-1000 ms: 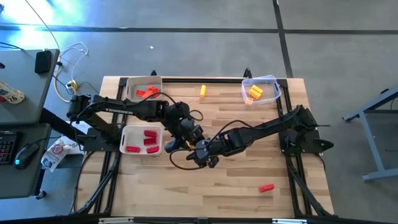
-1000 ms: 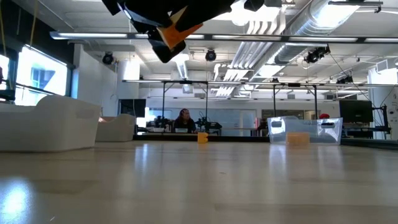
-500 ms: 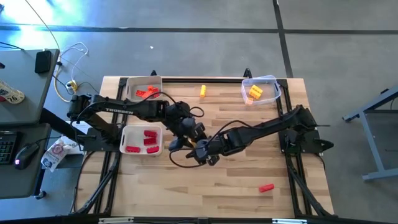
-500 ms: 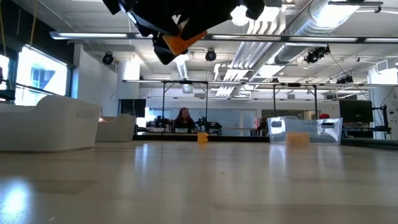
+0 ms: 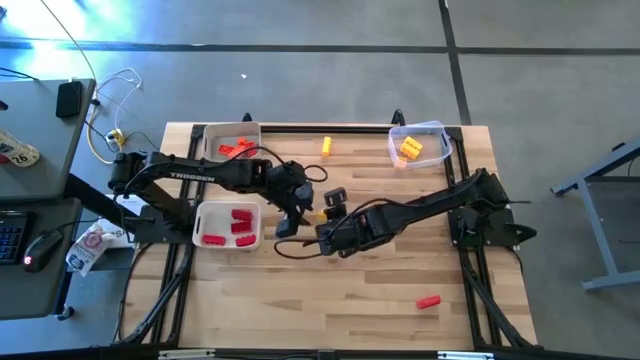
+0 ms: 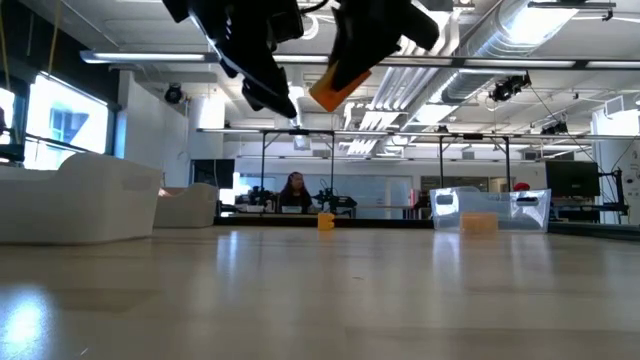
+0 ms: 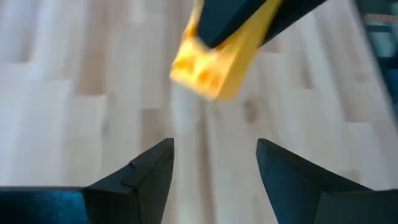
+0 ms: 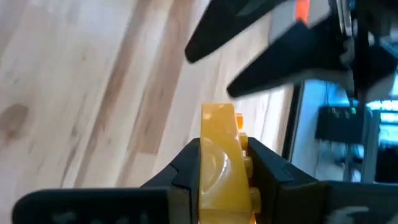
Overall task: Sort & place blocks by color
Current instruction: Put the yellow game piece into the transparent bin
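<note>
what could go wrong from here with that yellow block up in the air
1. The right gripper pinches the yellow block by its end only, high above the table; a slip would drop it among no tray.
2. The open left gripper sits very close, so the arms could bump as they separate.
3. The clear tub with other yellow blocks is across the table, a long carry.

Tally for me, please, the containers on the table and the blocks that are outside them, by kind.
White trays: 2
Clear tub: 1
Loose blocks, one yellow and one red: 2
Yellow block clamped in the right gripper: 1
Total: 6
</note>
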Robot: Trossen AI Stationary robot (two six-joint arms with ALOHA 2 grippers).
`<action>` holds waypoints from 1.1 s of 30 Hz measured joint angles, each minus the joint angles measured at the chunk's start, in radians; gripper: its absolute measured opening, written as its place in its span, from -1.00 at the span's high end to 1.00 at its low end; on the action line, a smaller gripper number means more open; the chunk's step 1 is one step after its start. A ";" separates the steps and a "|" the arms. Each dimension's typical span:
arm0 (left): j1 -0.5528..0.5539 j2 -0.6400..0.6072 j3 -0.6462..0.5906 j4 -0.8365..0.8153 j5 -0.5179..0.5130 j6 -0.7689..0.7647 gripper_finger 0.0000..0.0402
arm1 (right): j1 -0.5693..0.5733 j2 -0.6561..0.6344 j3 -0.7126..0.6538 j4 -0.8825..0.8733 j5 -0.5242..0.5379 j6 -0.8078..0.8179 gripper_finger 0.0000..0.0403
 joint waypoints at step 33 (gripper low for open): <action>0.161 -0.003 -0.001 -0.007 -0.318 0.018 -0.05 | -0.433 -0.001 0.000 -0.529 0.066 0.555 0.65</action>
